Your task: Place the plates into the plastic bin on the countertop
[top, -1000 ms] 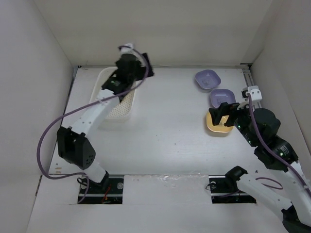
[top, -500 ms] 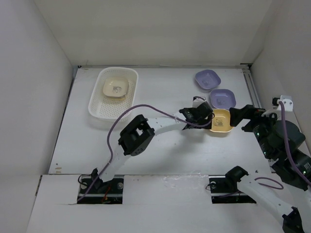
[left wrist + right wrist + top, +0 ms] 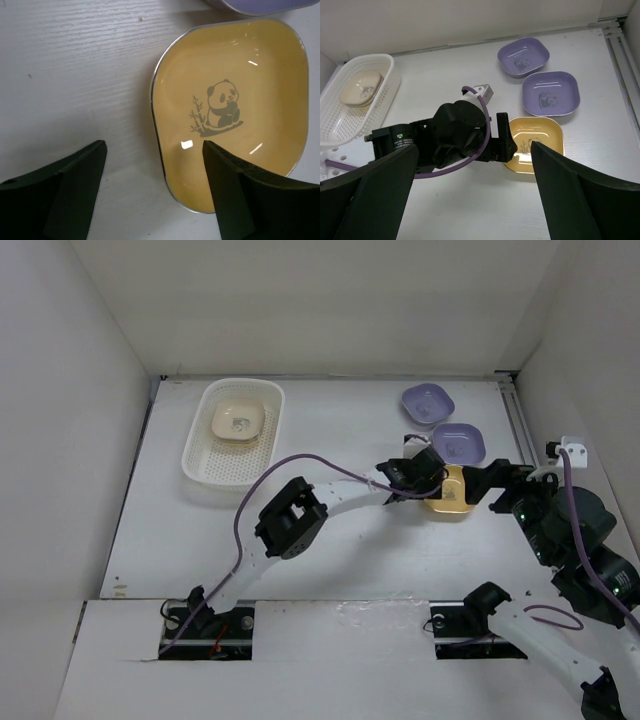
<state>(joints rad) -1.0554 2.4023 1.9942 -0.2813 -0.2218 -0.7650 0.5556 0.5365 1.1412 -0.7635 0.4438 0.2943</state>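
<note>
A yellow-orange plate (image 3: 235,75) with a panda print lies on the white countertop (image 3: 340,440); it also shows in the top view (image 3: 455,495) and the right wrist view (image 3: 540,142). My left gripper (image 3: 154,146) is open, its jaws straddling the plate's near-left rim, one finger over the dish and one over the counter; it also shows in the top view (image 3: 430,478). My right gripper (image 3: 474,146) is open and empty, held above and just right of the plate in the top view (image 3: 497,483). Two lavender plates (image 3: 427,403) (image 3: 459,444) lie behind it. The white plastic bin (image 3: 200,455) holds a cream plate (image 3: 237,421).
White walls close the counter at the back and both sides. A metal rail (image 3: 520,415) runs along the right edge. The left arm's purple cable (image 3: 300,462) loops across the middle. The other plates are in view.
My left arm has swung from the bin across to the yellow plate, leaving the cream plate in the bin. My right gripper has drawn back to the right off the yellow plate.
</note>
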